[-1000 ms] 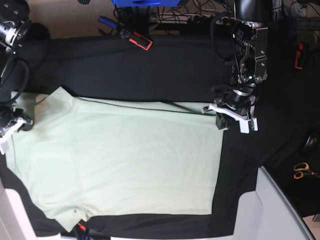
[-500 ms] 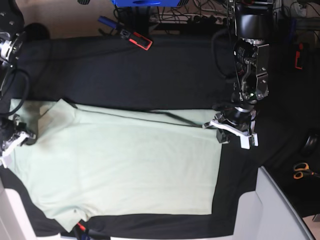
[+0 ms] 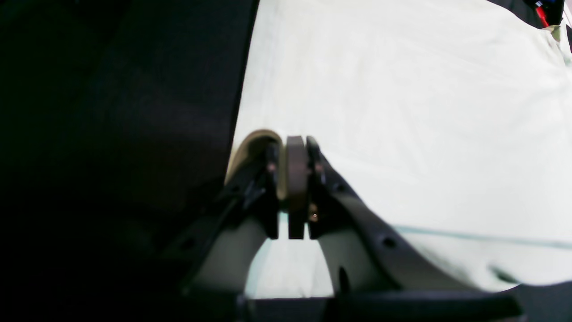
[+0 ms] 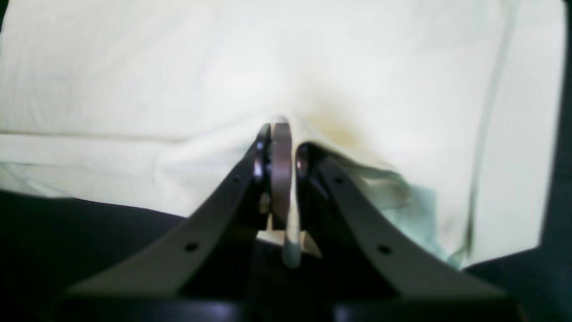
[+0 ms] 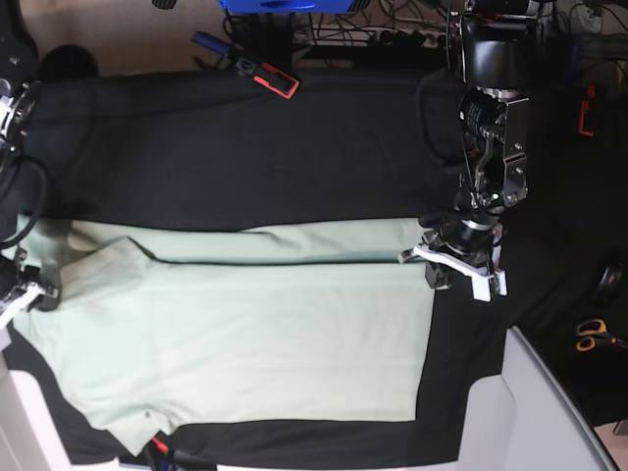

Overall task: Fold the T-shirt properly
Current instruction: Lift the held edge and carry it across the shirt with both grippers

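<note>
T-shirt [image 5: 245,324] on black cloth [image 5: 275,147]; scissors [image 5: 592,336], red tool [image 5: 267,77] nearby.

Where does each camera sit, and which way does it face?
Base: overhead, looking down on the black table covering, both arms at its sides.
Left wrist: behind the left gripper, shut on the T-shirt edge.
Right wrist: behind the right gripper, also pinching the shirt.
Shared: the base view shows the left gripper at the same shirt's edge.
</note>
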Motion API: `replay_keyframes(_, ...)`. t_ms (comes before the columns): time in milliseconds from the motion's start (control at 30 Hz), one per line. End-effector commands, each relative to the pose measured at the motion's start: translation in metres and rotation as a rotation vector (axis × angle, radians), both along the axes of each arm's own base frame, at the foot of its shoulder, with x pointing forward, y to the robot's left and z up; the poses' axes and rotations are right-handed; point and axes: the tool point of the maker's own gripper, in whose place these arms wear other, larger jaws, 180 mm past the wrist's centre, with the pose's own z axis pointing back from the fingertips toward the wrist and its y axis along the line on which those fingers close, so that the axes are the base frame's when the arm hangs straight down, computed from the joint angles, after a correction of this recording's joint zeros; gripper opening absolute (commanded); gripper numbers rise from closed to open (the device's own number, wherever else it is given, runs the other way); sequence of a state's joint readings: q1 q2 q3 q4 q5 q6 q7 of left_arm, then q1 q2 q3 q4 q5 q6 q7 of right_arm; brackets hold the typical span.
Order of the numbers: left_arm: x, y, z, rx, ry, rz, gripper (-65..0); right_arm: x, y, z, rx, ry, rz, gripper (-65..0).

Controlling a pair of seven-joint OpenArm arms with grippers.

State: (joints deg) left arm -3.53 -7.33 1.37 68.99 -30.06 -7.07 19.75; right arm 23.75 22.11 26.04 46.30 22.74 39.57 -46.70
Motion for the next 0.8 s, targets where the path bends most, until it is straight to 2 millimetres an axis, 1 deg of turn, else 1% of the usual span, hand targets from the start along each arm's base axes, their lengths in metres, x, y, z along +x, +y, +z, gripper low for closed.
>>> replay_keyframes(0,0.017,0.006,0.022,0.011,-0.071,0.007,-65.0,0.018,-0.011,0.026,-0.011,-0.086,-0.013,-65.0)
replay_keyframes(33,0.018,0.006,0.021,0.010,-0.070,0.008,-65.0,0.018,-0.015,0.028,-0.019,-0.086,-0.017,-65.0)
replay_keyframes(100,0.021,0.007,0.020,0.008,-0.067,0.011,-65.0,0.016,-0.018,0.025,-0.015,-0.077,-0.023,-65.0)
replay_keyframes(133,0.025,0.007,0.022,0.008,-0.072,0.010,-65.0,0.016,-0.018,0.023,-0.007,-0.075,-0.028,-65.0)
replay_keyframes(233,0.027,0.007,0.019,0.005,-0.061,0.012,-65.0,0.019,-0.017,0.019,0.020,-0.077,-0.043,-65.0)
replay_keyframes(300,0.032,0.006,0.022,0.005,-0.070,0.011,-65.0,0.020,-0.017,0.019,0.028,-0.082,-0.049,-65.0)
replay_keyframes(333,0.034,0.006,0.024,0.004,-0.073,0.011,-65.0,0.021,-0.016,0.019,0.027,-0.082,-0.045,-65.0)
replay_keyframes(433,0.037,0.006,0.026,0.004,-0.077,0.010,-65.0,0.032,-0.003,0.023,0.001,-0.093,0.009,-65.0)
replay_keyframes(533,0.039,0.006,0.027,0.004,-0.080,0.009,-65.0,0.035,0.004,0.023,-0.012,-0.102,0.037,-65.0)
replay_keyframes(600,0.041,0.007,0.028,0.006,-0.083,0.011,-65.0,0.040,0.007,0.027,-0.011,-0.118,0.040,-65.0)
replay_keyframes(700,0.039,0.008,0.020,0.029,-0.060,0.006,-65.0,0.044,0.005,0.031,-0.011,-0.135,0.028,-65.0)
replay_keyframes(767,0.041,0.008,0.018,0.062,-0.051,-0.006,-65.0,0.046,0.004,0.033,-0.012,-0.145,0.023,-65.0)
